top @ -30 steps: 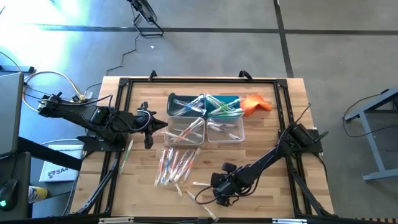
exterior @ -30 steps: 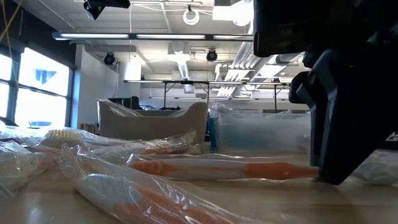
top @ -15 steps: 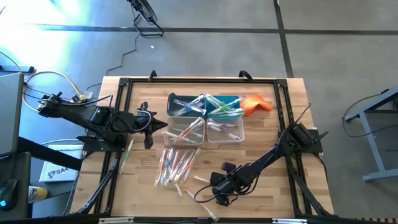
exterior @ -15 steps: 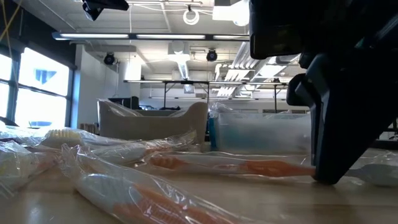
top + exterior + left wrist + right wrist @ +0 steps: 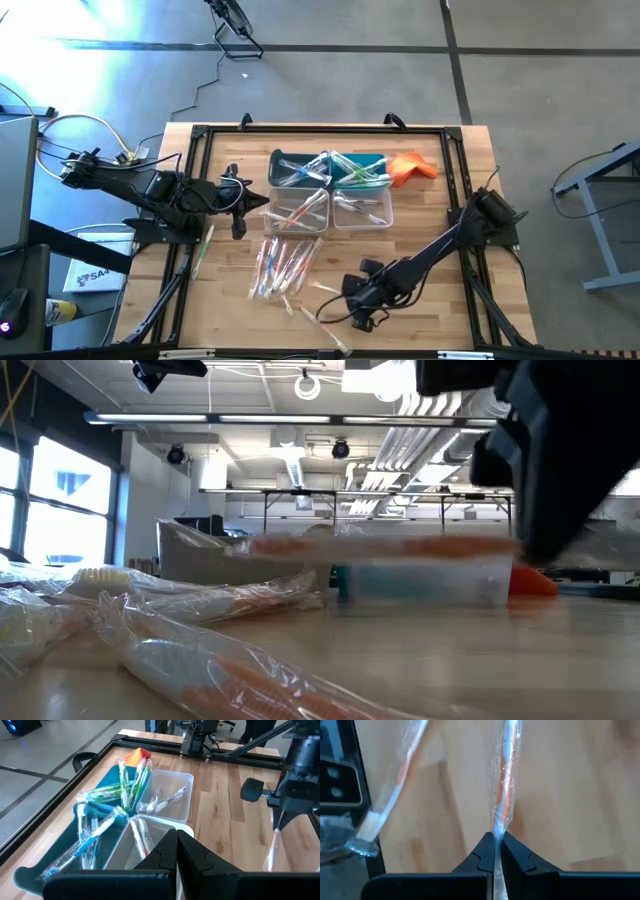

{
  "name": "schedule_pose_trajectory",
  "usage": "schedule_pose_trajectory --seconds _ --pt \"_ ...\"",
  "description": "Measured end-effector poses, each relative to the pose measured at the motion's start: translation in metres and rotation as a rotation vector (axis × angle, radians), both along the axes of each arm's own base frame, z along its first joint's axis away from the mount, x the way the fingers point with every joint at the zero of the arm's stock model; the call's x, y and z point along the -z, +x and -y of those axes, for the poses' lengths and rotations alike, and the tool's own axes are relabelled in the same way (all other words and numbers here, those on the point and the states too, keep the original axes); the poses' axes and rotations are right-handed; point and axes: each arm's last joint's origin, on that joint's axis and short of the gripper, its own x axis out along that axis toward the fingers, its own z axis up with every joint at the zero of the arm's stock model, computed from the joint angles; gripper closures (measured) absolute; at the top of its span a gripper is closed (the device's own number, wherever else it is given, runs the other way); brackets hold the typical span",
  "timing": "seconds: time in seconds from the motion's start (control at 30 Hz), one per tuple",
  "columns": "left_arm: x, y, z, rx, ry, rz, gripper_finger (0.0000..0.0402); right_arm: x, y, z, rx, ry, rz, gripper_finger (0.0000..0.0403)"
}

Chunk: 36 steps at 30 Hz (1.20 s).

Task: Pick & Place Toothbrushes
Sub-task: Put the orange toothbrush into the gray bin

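Toothbrush, orange in clear wrap, hangs pinched in my right gripper above the table. My left gripper sits closed, empty, beside the bins.

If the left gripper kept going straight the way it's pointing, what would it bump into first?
Probably the nearest clear bin, which sits right ahead of the shut left gripper. Depth is hard to judge, so it might pass just above the rim.

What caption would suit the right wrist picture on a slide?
Right gripper shut on a wrapped orange-handled toothbrush, held above the wooden table.
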Motion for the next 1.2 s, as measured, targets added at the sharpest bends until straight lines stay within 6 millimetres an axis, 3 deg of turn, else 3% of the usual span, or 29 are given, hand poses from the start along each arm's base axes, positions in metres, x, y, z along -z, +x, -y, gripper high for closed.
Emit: schedule_pose_trajectory --seconds 0.63,1.2 --pt "-0.001 0.000 0.000 -0.002 -0.009 0.011 0.0401 -0.118 -0.028 0.061 0.142 -0.142 0.336 0.0398" --pt "-0.016 0.005 0.001 0.001 -0.024 0.172 0.0397 -0.173 -0.037 0.130 0.078 -0.277 0.519 0.0399"
